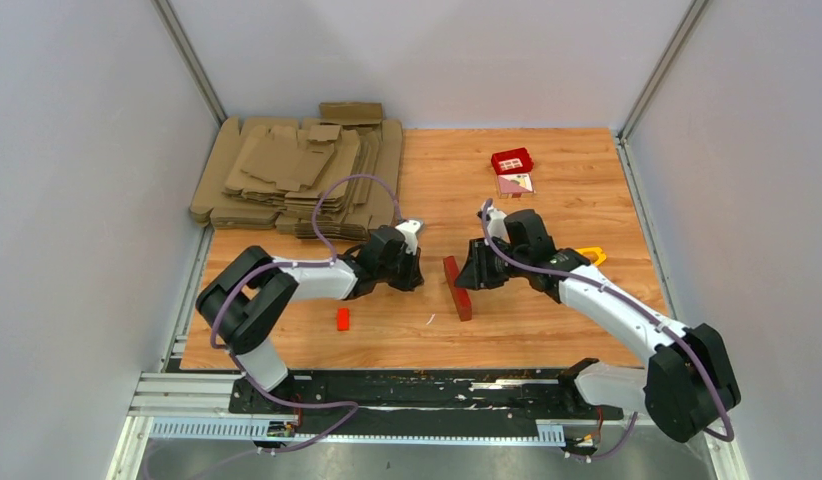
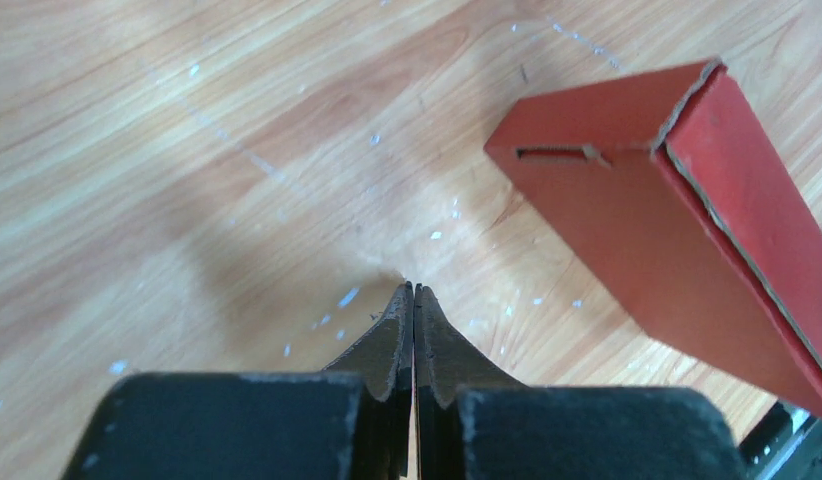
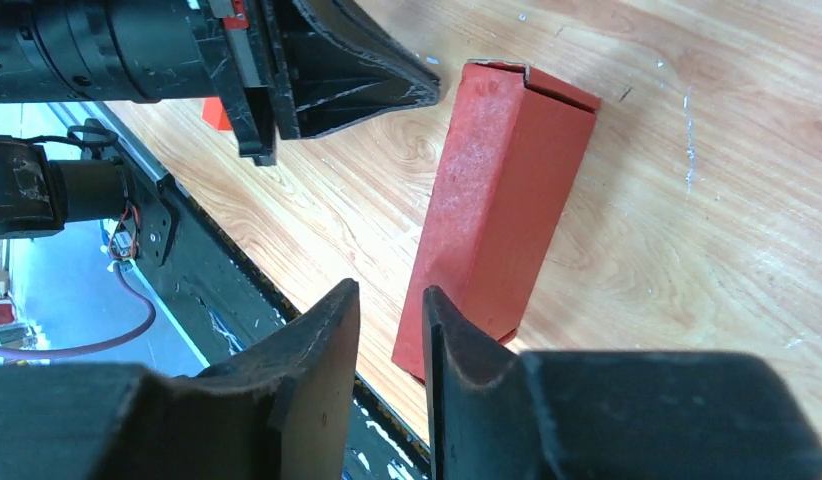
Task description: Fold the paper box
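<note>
Paper box [image 1: 457, 288] lying on the wooden surface [image 1: 547, 200], folded up into a long sleeve, insides hidden. Left claw [image 2: 414, 292] pinched together on nothing just to its left, right claw [image 3: 387, 300] slightly apart, empty, right beside the other side. Brown cardboard stack [image 1: 297, 170] way back left.

Top external view: high, behind the arm bases, looking down over the whole light wooden tabletop [image 1: 587, 170]. Wrist views: close, looking past the black left tool [image 2: 414, 295] and the black right tool [image 3: 389, 300]. All three share the long bright red card box [image 1: 457, 288].
</note>
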